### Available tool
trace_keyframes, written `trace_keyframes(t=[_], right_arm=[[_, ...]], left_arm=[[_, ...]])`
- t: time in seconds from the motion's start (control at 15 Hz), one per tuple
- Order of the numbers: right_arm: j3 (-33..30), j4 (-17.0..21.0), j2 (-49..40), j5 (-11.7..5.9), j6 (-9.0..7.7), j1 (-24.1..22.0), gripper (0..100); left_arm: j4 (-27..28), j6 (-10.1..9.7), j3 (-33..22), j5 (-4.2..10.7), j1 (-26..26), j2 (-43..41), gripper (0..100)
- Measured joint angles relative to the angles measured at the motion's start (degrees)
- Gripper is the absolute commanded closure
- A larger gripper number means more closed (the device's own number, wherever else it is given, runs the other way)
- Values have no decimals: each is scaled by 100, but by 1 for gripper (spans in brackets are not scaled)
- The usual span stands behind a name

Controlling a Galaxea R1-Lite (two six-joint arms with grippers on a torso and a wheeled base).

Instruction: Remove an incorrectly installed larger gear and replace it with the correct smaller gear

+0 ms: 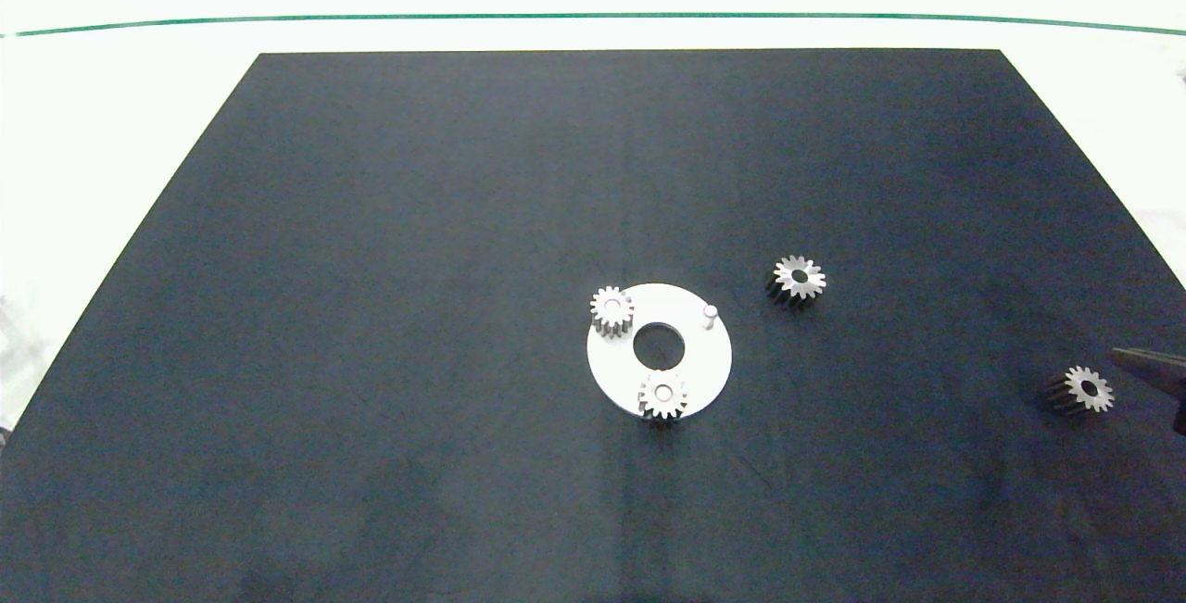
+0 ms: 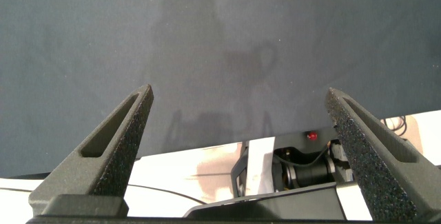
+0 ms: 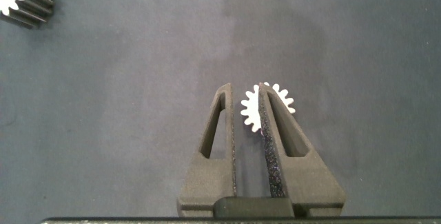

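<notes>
The larger gear [image 1: 799,279], with long pointed teeth, lies loose on the black mat just right of the round white plate [image 1: 690,371]; the right wrist view shows it too [image 3: 21,3]. The plate carries two small gears [image 1: 611,309] [image 1: 662,394] and one bare pin [image 1: 711,313]. The smaller gear [image 1: 1086,390] lies apart on the mat at the far right. My right gripper [image 1: 1126,359] hangs right beside it, fingers slightly apart and holding nothing. In the right wrist view one finger of that gripper [image 3: 244,89] partly covers this gear [image 3: 284,100]. My left gripper [image 2: 239,92] is open over the mat.
The black mat [image 1: 371,307] covers most of the white table, with a green line [image 1: 593,16] across the far side. Beside the mat's edge, the left wrist view shows part of the robot's base [image 2: 303,169].
</notes>
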Motion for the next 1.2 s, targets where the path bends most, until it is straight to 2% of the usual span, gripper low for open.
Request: trace_keyframes(t=[0.2,0.27,0.8,0.87,1.0,1.07,1.13,1.2], right_arm=[[24,-6,-2,-22,13,-11,81],[51,-11,2,-33,13,-11,0],[-17,84,245,-68,-33,-27,0],[-107,302,315,-85,-35,-38,0],[-524,1284,416,-94,-30,-71,0],[-742,1631,441,-96,-24,-77,0],[-933,1813,468,-96,-24,-83,0],[-1026,1830,490,-104,-22,-85,0]], left_arm=[[0,0,0,-4,-4,-20,0],[0,2,0,-2,-4,-20,0],[-2,-2,6,-6,-6,-21,0],[0,-2,6,-4,-6,-23,0],[-2,0,9,-4,-6,-23,0],[0,2,9,-6,-6,-23,0],[0,0,9,-4,-6,-23,0],[0,0,9,-6,-6,-26,0]])
